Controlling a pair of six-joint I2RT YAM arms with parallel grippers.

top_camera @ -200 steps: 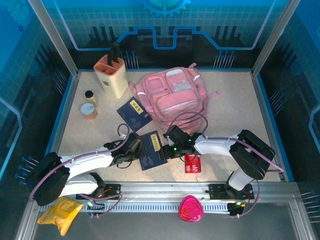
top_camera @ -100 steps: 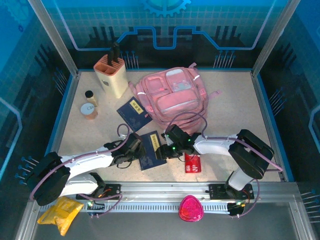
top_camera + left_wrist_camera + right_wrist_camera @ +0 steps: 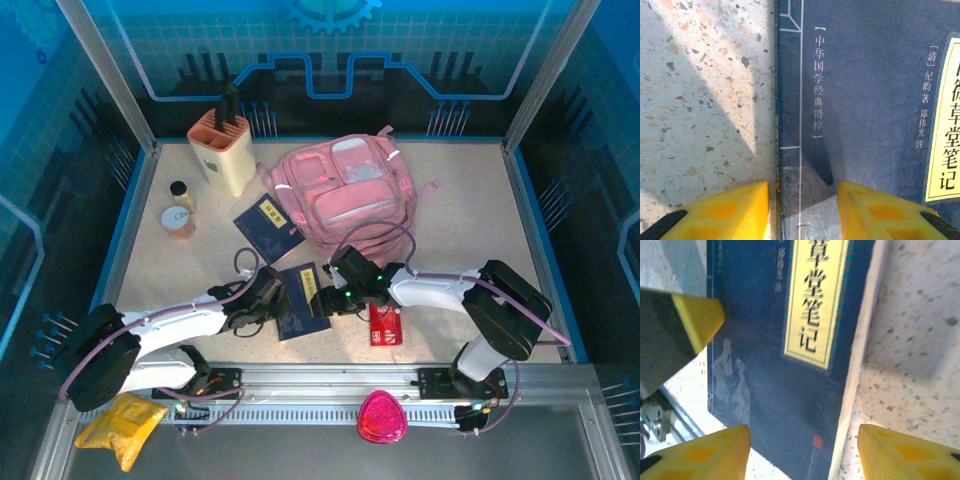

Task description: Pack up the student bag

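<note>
The student bag (image 3: 345, 190), a pink backpack, lies flat at the back middle of the table. In front of it lies a dark blue book (image 3: 303, 300) with a yellow title label. My left gripper (image 3: 273, 297) is at the book's left edge. In the left wrist view it is open (image 3: 802, 212), one yellow finger on the table side and the other over the cover (image 3: 870, 90). My right gripper (image 3: 327, 300) is at the book's right edge. It is open (image 3: 802, 452) and straddles the book's corner (image 3: 765, 340). A left fingertip (image 3: 697, 315) shows across the cover.
A second blue book (image 3: 265, 227) lies left of the bag. A red packet (image 3: 385, 325) sits under the right arm. A beige knife-block holder (image 3: 222, 150) and two small tins (image 3: 179, 208) stand at the back left. A yellow thing (image 3: 120, 425) and a pink thing (image 3: 380, 417) lie off the table at the front.
My left jaws have narrowed round the book's left edge. My right jaws have widened and that wrist has shifted slightly. The book has stayed flat on the table.
</note>
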